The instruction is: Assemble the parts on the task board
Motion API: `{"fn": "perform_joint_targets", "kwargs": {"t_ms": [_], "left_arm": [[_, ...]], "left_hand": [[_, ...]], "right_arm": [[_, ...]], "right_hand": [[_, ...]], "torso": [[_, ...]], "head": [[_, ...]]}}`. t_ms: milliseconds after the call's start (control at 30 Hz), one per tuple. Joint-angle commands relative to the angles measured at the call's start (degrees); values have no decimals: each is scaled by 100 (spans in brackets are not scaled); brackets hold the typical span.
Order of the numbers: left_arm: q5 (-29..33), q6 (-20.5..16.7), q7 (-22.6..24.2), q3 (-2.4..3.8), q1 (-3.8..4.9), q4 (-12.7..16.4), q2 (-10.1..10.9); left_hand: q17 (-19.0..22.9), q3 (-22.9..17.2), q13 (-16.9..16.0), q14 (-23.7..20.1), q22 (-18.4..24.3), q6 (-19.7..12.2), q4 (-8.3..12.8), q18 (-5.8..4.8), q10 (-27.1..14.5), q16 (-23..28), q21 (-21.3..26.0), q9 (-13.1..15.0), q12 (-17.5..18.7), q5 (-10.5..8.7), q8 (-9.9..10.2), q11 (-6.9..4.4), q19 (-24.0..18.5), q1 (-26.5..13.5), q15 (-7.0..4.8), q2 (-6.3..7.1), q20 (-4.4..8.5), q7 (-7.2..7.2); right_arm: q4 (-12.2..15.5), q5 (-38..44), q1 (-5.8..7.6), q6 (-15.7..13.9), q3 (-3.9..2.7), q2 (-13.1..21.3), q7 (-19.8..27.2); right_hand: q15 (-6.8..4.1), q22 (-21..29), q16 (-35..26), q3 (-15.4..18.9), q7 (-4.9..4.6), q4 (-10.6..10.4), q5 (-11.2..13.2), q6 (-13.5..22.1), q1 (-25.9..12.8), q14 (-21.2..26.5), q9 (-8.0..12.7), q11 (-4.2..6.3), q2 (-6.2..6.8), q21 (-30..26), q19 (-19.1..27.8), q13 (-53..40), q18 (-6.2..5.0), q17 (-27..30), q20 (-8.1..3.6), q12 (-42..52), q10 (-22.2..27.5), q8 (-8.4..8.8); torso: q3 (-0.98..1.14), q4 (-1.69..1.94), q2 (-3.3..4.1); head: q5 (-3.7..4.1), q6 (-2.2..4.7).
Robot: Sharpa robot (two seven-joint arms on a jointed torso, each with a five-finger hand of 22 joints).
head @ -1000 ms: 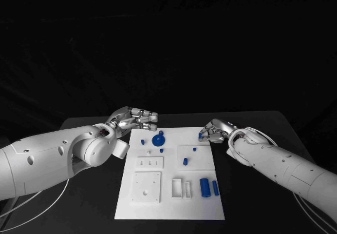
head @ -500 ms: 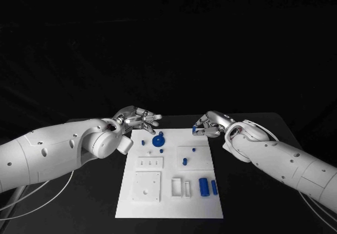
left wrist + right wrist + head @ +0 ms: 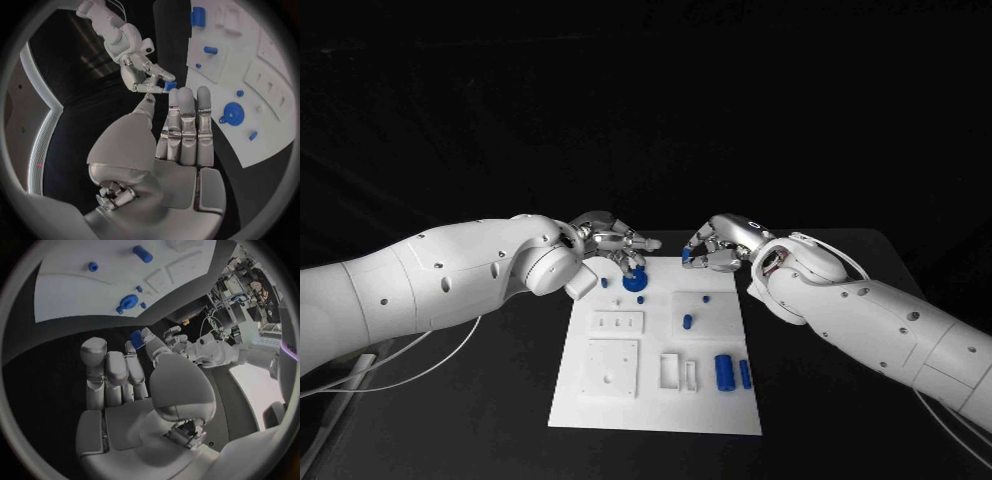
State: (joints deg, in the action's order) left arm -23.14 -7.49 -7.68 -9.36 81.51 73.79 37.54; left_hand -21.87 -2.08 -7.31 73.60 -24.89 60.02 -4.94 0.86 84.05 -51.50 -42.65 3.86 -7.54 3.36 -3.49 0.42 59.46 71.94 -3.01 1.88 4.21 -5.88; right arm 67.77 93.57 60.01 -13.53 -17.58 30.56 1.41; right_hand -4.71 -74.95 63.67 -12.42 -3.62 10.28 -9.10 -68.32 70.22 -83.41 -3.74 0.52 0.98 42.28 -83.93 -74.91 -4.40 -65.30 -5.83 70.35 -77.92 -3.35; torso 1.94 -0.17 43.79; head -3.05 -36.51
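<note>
Head view shows the white task board (image 3: 661,370) lying long-ways, pointing away from the robot. At the board's far end, the right hand (image 3: 714,245) pinches a small blue part (image 3: 170,86) in its fingertips. Beside it, the left hand (image 3: 606,243) holds nothing, fingers bent, just above a round blue part (image 3: 635,279).

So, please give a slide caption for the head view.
Right hand pinches a small blue part above the task board; left hand empty.

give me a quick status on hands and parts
Right hand pinches a small blue part off the task board's far edge. Left hand empty, near the blue disc. Nothing in the way.
</note>
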Motion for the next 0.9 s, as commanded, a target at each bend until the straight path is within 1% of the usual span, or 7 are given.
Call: {"fn": "perform_joint_targets", "kwargs": {"t_ms": [33,100,200,500,733,800,900], "left_arm": [[-517,282,-630,0,15,-19,-103],[-600,291,-723,-1,17,-31,-154],[-690,267,-853,-2,20,-52,-220],[-760,157,-992,-2,23,-92,-304],[-813,181,-1085,-2,25,-101,-353],[-852,235,-1149,-2,26,-104,-363],[-967,405,-1303,-2,27,-100,-375]], "left_hand": [[51,-2,-46,-34,-60,-44,-78,31,76,-92,5,-4,-28,20,-15,-27,-13,-89,-7,9,-4,14],[78,-14,-69,-35,-97,-59,-158,36,63,-132,13,-3,-43,23,-16,-25,-6,-164,-4,29,-6,10],[138,-70,-116,-40,-181,-55,-277,46,28,-206,42,-1,-71,30,-12,-13,8,-335,-2,81,-11,12],[227,-198,-156,-57,-334,-36,-408,51,-14,-269,125,7,-94,26,-17,-2,21,-466,6,225,-17,16],[237,-215,-160,-56,-367,-13,-432,51,-18,-282,145,10,-98,30,-18,-3,29,-466,5,222,-16,22],[240,-209,-162,-55,-385,6,-423,50,-16,-290,152,11,-100,33,-19,-6,32,-465,3,197,-15,27],[250,-139,-164,-63,-461,68,-309,45,-16,-316,186,13,-100,66,-14,-14,39,-449,-3,77,-9,40]], "right_arm": [[95,269,-18,184,13,-37,-186],[138,288,-23,219,28,-55,-204],[203,309,-29,271,57,-74,-224],[332,332,-35,391,149,-101,-254],[367,335,-35,417,193,-120,-260],[377,335,-35,415,198,-124,-261],[382,336,-36,417,203,-132,-264]], "right_hand": [[-24,-68,4,5,-5,-35,-32,0,-32,6,-7,40,-3,6,-323,-284,-82,4,-32,9,14,-23],[-23,-67,2,6,-7,-45,-45,12,-37,6,-6,39,1,13,-324,-289,-83,6,-31,15,12,-22],[-24,-64,-2,6,-9,-52,-59,17,-40,7,-6,37,0,11,-323,-288,-84,9,-30,11,15,-23],[-21,-51,-11,12,-12,-81,-87,29,-54,8,-6,36,8,2,-322,-287,-89,15,-27,4,21,-22],[-20,-38,-12,17,-13,-111,-93,38,-56,7,-6,35,11,-6,-320,-290,-94,14,-25,4,23,-23],[-20,-38,-12,17,-13,-111,-93,38,-56,7,-6,35,11,-6,-320,-290,-94,14,-25,4,23,-23],[-19,-35,-15,20,-13,-122,-98,40,-59,8,-7,35,11,-8,-321,-287,-96,16,-25,-1,27,-24]], "torso": [[-2,-12,-28],[-4,-12,-28],[-3,-15,-25],[1,-18,-13],[-2,-2,-11],[0,-2,-10],[-1,-1,-8]], "head": [[-10,-49],[-12,-62],[-1,-52],[41,-58],[50,-62],[54,-65],[65,-65]]}}
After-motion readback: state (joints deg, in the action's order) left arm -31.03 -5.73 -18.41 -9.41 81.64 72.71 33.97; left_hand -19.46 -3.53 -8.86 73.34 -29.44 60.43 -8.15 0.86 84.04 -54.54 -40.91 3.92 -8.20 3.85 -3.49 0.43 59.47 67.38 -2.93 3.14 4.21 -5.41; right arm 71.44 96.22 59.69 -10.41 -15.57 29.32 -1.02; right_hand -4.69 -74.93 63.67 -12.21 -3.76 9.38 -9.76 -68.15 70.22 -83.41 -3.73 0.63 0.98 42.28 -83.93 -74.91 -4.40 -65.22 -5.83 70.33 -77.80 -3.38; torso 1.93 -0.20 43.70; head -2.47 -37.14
